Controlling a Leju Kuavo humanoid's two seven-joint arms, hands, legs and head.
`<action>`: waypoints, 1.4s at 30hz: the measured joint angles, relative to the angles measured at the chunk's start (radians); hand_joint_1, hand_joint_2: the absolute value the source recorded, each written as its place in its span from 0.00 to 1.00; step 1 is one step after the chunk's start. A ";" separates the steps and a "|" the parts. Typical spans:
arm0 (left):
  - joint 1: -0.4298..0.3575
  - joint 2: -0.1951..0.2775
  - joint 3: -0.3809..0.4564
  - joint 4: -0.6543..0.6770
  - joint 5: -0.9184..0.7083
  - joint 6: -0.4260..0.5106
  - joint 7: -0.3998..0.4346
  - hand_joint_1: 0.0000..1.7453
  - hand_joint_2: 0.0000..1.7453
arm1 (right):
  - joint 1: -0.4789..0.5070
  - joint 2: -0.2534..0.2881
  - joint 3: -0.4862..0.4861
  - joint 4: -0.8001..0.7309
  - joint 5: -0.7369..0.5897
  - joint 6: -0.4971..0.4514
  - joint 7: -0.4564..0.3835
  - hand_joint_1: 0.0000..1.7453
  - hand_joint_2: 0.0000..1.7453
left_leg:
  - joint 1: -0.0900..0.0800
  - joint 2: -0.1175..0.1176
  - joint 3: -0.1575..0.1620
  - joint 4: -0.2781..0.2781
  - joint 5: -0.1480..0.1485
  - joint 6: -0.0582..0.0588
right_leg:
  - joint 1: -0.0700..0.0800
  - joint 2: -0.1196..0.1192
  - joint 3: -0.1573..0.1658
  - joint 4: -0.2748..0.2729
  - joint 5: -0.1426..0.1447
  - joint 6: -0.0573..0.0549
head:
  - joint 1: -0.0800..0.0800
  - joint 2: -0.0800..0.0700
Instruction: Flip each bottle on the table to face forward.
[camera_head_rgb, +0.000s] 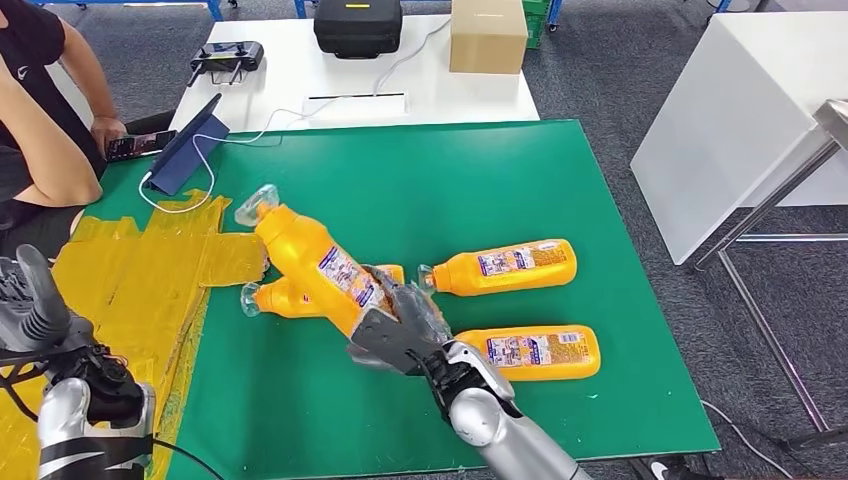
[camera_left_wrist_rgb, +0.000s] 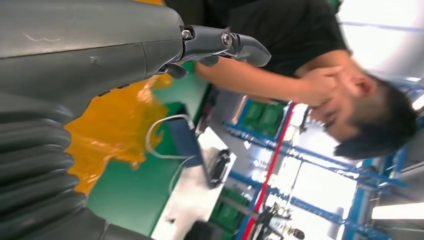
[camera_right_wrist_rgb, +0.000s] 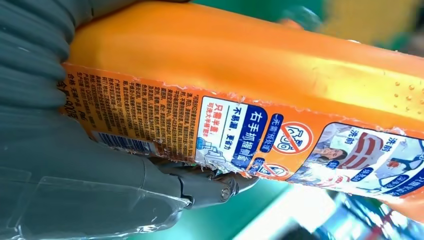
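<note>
My right hand (camera_head_rgb: 405, 325) grips one orange bottle and holds it tilted above the green desk (camera_head_rgb: 480, 190).

The held bottle (camera_head_rgb: 315, 265) slants with its clear cap up and away from me, its back label with barcode facing my right wrist camera, where my thumb (camera_right_wrist_rgb: 200, 187) presses the label's edge. A second bottle (camera_head_rgb: 280, 298) lies on the desk just beneath it, partly hidden, cap pointing left. Two more lie flat to the right: the far bottle (camera_head_rgb: 510, 266) and the near bottle (camera_head_rgb: 535, 352), both with labels up and caps toward the middle. My left hand (camera_head_rgb: 35, 300) is raised at the desk's left edge over the yellow tape patch (camera_head_rgb: 140, 270), fingers apart, holding nothing. A person (camera_head_rgb: 40, 110) sits at the far left corner beside a tablet (camera_head_rgb: 188, 148).
</note>
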 joint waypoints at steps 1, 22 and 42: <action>0.007 0.000 0.000 -0.003 0.007 -0.009 0.007 0.00 1.00 | 0.007 0.000 -0.009 -0.020 0.000 -0.005 -0.003 0.92 1.00 | 0.000 0.000 0.000 0.000 0.000 0.000 | 0.000 0.000 0.000 0.000 0.000 0.000 | 0.000 0.000; 0.212 0.072 -0.298 -0.112 0.500 -0.879 0.331 0.00 1.00 | 0.060 -0.039 -0.082 -0.213 0.011 0.045 -0.032 0.88 1.00 | 0.000 0.001 0.000 0.000 -0.001 0.000 | 0.000 0.000 0.000 0.000 0.000 0.000 | 0.000 0.000; 0.183 0.075 -0.406 -0.150 0.358 -0.855 0.314 0.00 1.00 | -0.072 -0.050 0.150 -0.216 0.050 0.275 0.059 0.95 1.00 | 0.000 0.001 0.000 0.000 -0.001 0.000 | 0.000 0.001 0.000 0.000 0.000 0.000 | 0.000 0.000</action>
